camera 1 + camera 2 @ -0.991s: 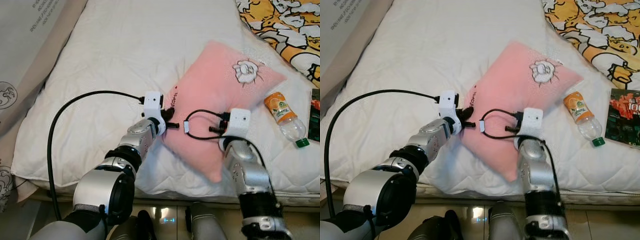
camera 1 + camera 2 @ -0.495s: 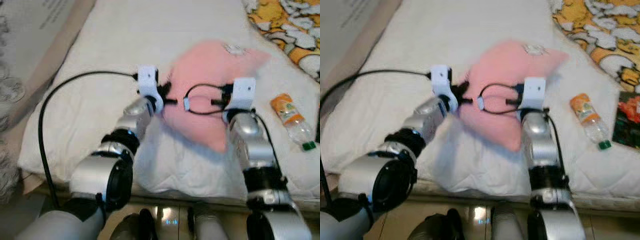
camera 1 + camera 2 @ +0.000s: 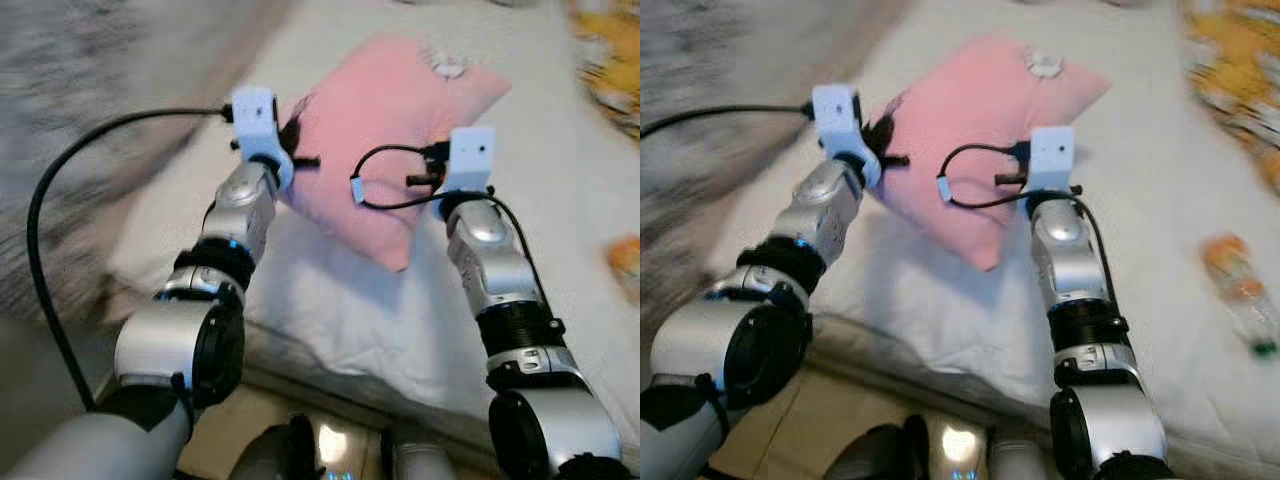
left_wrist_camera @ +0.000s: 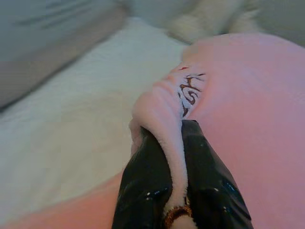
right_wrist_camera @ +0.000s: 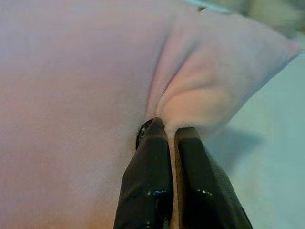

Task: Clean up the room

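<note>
White mattress (image 3: 330,300) below, blurred. Left gripper (image 4: 176,143) clenched on pink pillow (image 3: 385,130) edge at 9 o'clock; right gripper (image 5: 167,138) pinching fabric at 3 o'clock, presumably carrying the pillow level above bedding.

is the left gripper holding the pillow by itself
No, both hold it: the left gripper pinches a fold at one edge of the pillow, and the right gripper pinches another fold.
</note>
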Motion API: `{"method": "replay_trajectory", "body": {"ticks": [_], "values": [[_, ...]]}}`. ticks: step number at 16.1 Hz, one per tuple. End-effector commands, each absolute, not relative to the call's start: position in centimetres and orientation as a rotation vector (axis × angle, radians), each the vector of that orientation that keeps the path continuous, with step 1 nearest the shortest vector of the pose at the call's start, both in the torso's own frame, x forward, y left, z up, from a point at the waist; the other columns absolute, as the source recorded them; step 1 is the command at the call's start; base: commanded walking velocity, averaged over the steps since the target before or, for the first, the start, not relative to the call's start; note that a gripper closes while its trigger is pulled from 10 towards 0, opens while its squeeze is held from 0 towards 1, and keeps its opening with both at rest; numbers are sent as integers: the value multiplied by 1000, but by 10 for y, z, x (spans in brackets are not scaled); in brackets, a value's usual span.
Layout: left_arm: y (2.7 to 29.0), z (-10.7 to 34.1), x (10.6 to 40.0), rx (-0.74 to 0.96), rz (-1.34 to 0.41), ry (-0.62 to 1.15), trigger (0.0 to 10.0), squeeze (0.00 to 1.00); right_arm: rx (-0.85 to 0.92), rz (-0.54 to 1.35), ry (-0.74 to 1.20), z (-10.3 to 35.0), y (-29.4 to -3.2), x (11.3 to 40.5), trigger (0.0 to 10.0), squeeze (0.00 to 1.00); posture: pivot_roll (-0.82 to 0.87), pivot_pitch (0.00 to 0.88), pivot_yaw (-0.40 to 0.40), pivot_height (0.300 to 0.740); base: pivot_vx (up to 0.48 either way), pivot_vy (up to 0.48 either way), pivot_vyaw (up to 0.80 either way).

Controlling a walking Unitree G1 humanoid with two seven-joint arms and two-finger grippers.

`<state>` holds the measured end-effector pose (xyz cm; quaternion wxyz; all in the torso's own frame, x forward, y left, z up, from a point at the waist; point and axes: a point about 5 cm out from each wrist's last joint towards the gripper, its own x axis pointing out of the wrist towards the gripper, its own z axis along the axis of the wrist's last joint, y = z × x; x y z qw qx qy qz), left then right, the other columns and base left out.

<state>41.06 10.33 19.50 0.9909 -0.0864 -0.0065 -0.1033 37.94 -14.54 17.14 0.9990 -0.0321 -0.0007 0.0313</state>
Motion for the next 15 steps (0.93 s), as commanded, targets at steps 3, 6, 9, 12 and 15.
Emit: {"method": "replay_trajectory", "body": {"ticks": [3,6,9,12,15], "values": [[108,200,411,-142,-183,-52,0,0,-77,64,-25,173,-146,381,0,0,-198,34,86,731,0,0,250],[104,201,411,-98,-214,-58,0,0,-69,55,-35,173,-148,381,0,0,-204,38,94,731,0,294,0],[102,201,410,-60,-229,-63,0,0,-87,59,-58,172,-147,380,0,0,-207,41,102,731,0,480,0],[101,202,410,-37,-252,-68,0,0,-87,57,-60,169,-147,379,0,0,-209,43,109,731,0,480,0],[100,203,411,-13,-280,-61,0,0,-94,40,-47,165,-149,378,0,0,-210,45,114,731,91,431,-452]]}}
